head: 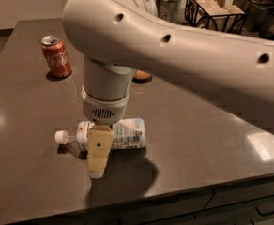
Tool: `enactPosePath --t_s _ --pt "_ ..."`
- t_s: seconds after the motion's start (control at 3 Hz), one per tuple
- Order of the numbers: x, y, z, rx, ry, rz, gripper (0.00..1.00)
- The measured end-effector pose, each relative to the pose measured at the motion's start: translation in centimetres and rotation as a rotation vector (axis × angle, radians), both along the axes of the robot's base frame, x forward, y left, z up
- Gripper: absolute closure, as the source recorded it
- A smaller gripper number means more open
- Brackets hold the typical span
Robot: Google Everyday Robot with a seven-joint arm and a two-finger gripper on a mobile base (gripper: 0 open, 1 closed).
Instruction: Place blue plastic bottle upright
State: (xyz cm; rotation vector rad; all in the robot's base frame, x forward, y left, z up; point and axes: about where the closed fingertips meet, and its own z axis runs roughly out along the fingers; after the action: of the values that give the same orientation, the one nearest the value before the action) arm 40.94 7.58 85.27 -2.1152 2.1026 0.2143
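Hand (97, 165) over lying blue plastic bottle (127, 132), Coca-Cola can (56, 56) behind

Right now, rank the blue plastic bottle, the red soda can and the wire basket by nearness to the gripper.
The gripper sits low, front of the table.
1. blue plastic bottle, lying at it.
2. red soda can, back left.
3. wire basket, far back right.

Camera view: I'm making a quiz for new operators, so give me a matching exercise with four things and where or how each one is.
1 blue plastic bottle
2 red soda can
3 gripper
4 wire basket

a standing upright, far left
b lowered over the bottle, near its cap end
c lying on its side
d back right

Pairs: 1-c, 2-a, 3-b, 4-d.
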Motion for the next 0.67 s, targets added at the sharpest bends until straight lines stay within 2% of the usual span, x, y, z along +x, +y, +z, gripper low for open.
enactPosePath --t_s 0.33,0.67 --pt "-0.25 1.51 -0.69 -0.016 0.004 0.012 0.14" --pt "-0.17 2.21 -0.93 -0.029 0.005 0.014 0.37"
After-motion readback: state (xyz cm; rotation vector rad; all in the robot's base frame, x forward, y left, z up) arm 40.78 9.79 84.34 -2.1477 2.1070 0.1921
